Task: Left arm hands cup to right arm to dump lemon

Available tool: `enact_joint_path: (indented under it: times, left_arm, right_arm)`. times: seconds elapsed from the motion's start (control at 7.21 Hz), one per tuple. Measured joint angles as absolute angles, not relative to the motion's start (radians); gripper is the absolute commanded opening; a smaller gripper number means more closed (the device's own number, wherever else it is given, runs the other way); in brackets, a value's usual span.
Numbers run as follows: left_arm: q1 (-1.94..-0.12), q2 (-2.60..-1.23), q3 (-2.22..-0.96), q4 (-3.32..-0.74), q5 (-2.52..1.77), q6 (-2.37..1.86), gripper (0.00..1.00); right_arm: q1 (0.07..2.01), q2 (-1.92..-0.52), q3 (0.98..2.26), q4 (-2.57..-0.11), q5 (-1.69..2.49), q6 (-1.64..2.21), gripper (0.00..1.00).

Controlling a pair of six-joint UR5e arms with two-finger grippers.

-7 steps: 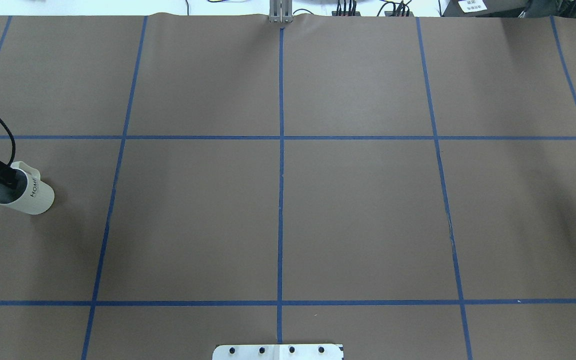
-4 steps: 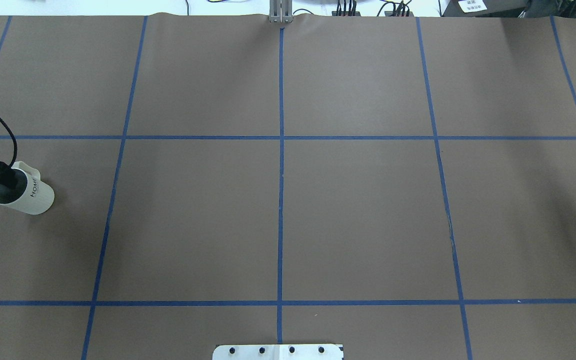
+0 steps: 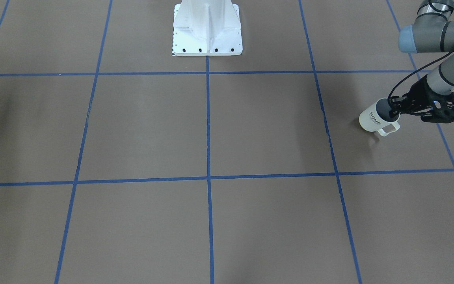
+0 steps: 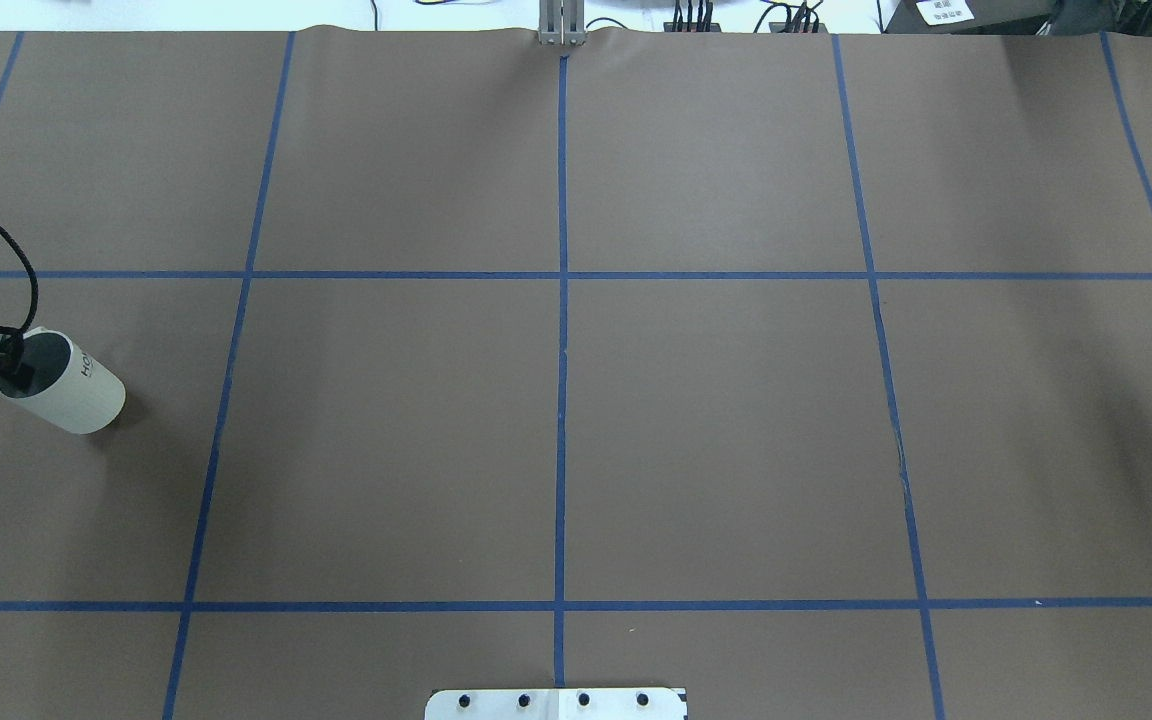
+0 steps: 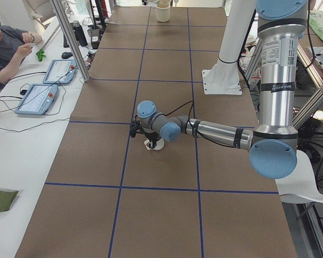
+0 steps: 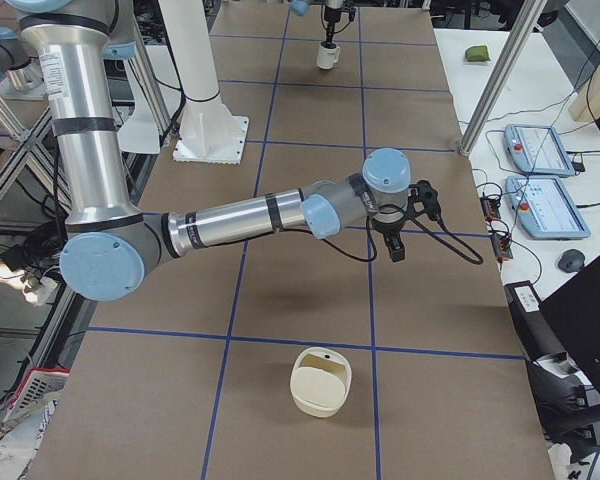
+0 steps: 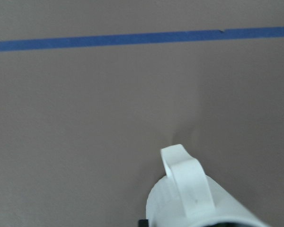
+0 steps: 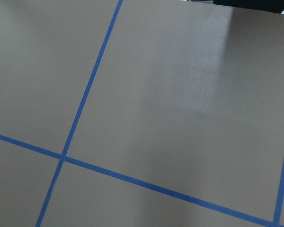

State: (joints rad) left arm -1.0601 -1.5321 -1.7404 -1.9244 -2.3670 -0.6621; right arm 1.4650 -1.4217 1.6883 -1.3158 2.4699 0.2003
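The cream-white cup (image 4: 71, 392) with black lettering hangs tilted at the far left of the table, its grey mouth turned toward my left gripper (image 4: 8, 362). That gripper is shut on the cup's rim, one finger inside and one outside. In the front-facing view the cup (image 3: 373, 118) sits at the right with its handle toward the camera and the left gripper (image 3: 391, 111) on its rim. The left wrist view shows the cup's handle (image 7: 187, 182) and part of its body. The lemon is hidden. My right gripper (image 6: 395, 245) hovers above the table far from the cup; it is open.
Brown paper with blue tape grid lines covers the table (image 4: 556, 430). A cream container (image 6: 322, 380) stands near the table's right end. The white robot base (image 3: 207, 27) is at the middle. A person sits at a side desk (image 5: 8, 45) with tablets.
The cup has tipped and turned in the left gripper: its handle, seen on top before, is gone from the overhead view and its body has shifted slightly right.
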Motion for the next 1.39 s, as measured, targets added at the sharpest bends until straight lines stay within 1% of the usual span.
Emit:
enact_joint_path:
  times: [0.14, 0.28, 0.56, 0.69, 1.11, 1.25, 1.39]
  left_arm:
    - [-1.111, -1.55, -1.76, -1.871, -2.415, -0.664, 0.0]
    - [-1.154, -1.603, -1.776, -1.775, -2.441, -0.665, 0.0]
    - [-1.197, -1.792, -1.758, -1.543, -2.451, -0.68, 0.0]
    - [-1.202, -1.879, -1.712, -1.495, -2.452, -0.731, 0.0]
    - [-1.183, -2.141, -1.548, -1.473, -2.453, -0.996, 0.0]
    - [-1.164, -2.215, -1.503, -1.476, -2.453, -1.078, 0.0]
    - [-1.143, -2.282, -1.454, -1.496, -2.453, -1.156, 0.0]
  right_arm:
    - [1.465, -1.408, 1.693, -1.32, 2.469, 0.201, 1.0]
    - [1.46, -1.389, 1.693, -1.321, 2.465, 0.202, 1.0]
    - [1.409, -1.322, 1.681, -1.317, 2.41, 0.208, 1.0]
    - [1.357, -1.267, 1.665, -1.315, 2.348, 0.21, 1.0]
    - [1.162, -1.097, 1.652, -1.312, 2.117, 0.294, 1.0]
    - [1.1, -1.06, 1.658, -1.297, 2.034, 0.341, 1.0]
    - [1.039, -1.044, 1.66, -1.227, 1.949, 0.404, 1.0]
